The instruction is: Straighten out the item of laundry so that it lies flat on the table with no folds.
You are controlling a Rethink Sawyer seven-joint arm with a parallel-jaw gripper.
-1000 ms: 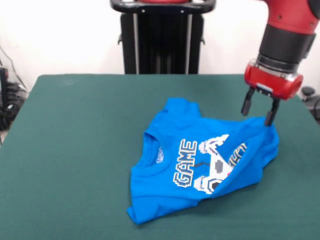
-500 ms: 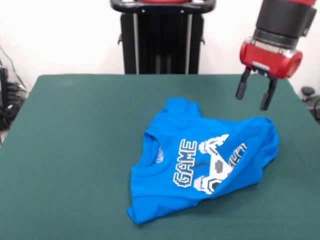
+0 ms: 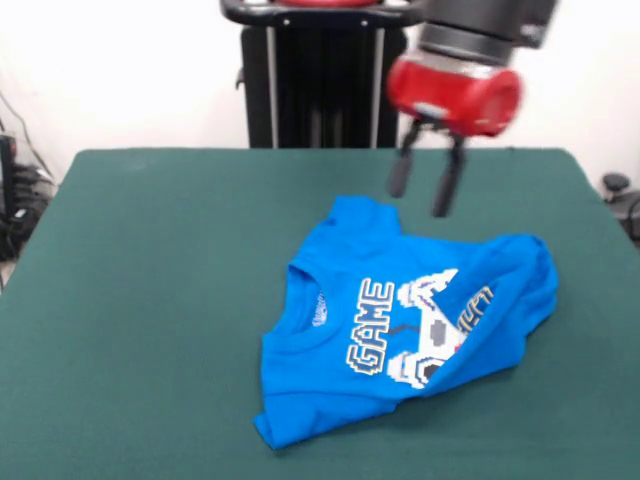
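The item of laundry, a bright blue T-shirt with a "GAME" controller print, lies crumpled on the green table. Its right side is folded over the print and its bottom edge is bunched. My gripper hangs open above the shirt's far upper part, clear of the cloth, with nothing between its fingers.
A black stand rises behind the table's far edge. Cables hang off the left side and a small dark object sits past the right edge.
My gripper has risen from the shirt's right corner and swung left, and is now above the shirt's far upper part. The shirt lies as before.
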